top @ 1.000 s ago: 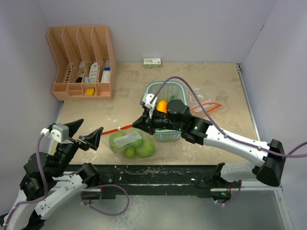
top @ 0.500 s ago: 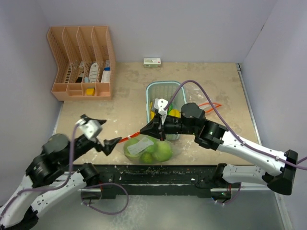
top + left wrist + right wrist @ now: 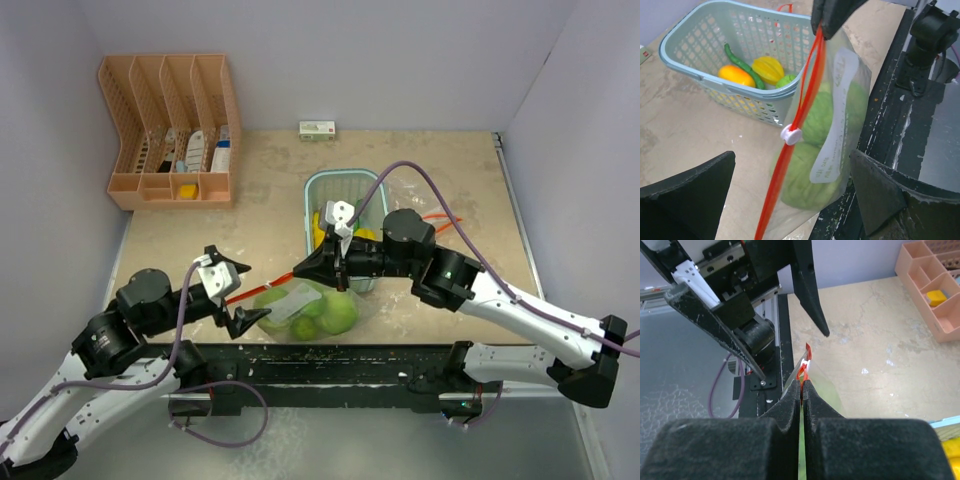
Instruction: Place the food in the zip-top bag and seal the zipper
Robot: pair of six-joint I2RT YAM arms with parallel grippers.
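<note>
The limp, slippery zip-top bag (image 3: 840, 125), weighted by several light cabbages (image 3: 827, 112), is hung by its red zipper strip (image 3: 807, 85) from the clamped right fingers (image 3: 790, 405) beside the basket (image 3: 740, 102); the left fingers (image 3: 685, 195) are spread wide. The white slider (image 3: 790, 135) is judged the best hold

Light was even and bright, shadows soft; the wrist views blurred their own near black tool fingers (image 3: 685, 200), with slight glare on the clear plastic zip-top bag (image 3: 840, 115).
</note>
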